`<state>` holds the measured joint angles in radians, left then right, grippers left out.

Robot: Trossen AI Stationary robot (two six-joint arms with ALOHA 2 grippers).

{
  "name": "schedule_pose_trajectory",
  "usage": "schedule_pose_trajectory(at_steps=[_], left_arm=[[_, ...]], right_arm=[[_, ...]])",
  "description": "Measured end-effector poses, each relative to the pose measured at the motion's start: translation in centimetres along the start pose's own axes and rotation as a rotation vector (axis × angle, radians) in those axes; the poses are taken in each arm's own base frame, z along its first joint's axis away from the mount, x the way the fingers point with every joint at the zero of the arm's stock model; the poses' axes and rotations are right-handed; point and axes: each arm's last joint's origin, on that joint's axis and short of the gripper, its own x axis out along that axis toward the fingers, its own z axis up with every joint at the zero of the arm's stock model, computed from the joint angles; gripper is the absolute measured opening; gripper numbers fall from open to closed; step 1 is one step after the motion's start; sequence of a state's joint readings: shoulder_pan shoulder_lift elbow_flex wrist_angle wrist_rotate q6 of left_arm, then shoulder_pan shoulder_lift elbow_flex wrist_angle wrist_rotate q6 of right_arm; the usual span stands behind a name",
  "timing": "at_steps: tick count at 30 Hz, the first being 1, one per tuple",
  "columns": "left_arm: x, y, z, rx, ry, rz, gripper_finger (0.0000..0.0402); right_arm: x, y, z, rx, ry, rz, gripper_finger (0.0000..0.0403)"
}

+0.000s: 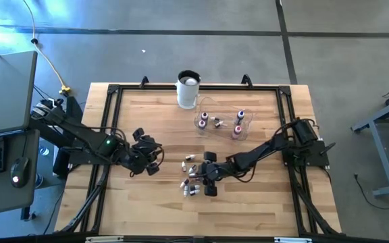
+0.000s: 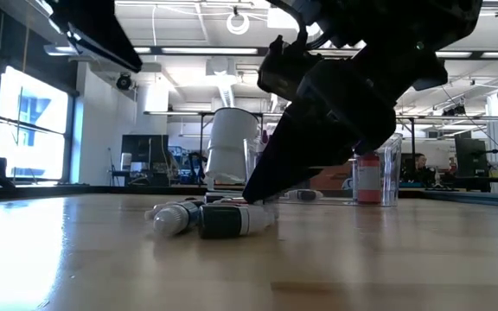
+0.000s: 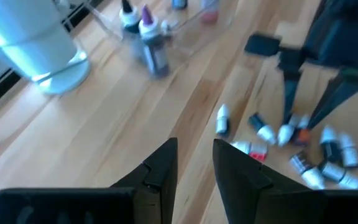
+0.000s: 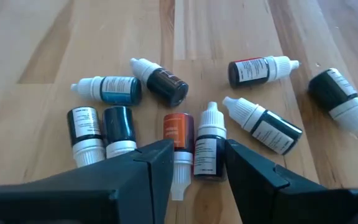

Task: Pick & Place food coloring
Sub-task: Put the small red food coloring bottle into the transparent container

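The right gripper (image 4: 191,165), jaws apart (nothing gripped), hides parts of two food coloring bottles (image 4: 194,146).

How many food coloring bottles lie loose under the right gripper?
9 bottles: two in the right gripper gap, two beside one finger, two beyond those, three off the other side. Others may hide underneath.

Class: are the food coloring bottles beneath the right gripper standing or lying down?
Lying down: the food coloring bottles rest on their sides, caps pointing different ways.
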<state>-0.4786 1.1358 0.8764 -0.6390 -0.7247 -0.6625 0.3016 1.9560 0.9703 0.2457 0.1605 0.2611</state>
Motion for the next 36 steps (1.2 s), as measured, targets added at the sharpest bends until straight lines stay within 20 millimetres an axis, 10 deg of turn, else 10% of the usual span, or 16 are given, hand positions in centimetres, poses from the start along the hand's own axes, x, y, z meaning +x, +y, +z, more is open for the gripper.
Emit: schedule_pose_trajectory(at_steps=[36], left_arm=[[0.3, -0.4, 0.0, -0.044, -0.037, -0.038, 0.0099]], right_arm=[[0.3, -1.9, -0.2, -0.015, 0.035, -0.079, 0.009]])
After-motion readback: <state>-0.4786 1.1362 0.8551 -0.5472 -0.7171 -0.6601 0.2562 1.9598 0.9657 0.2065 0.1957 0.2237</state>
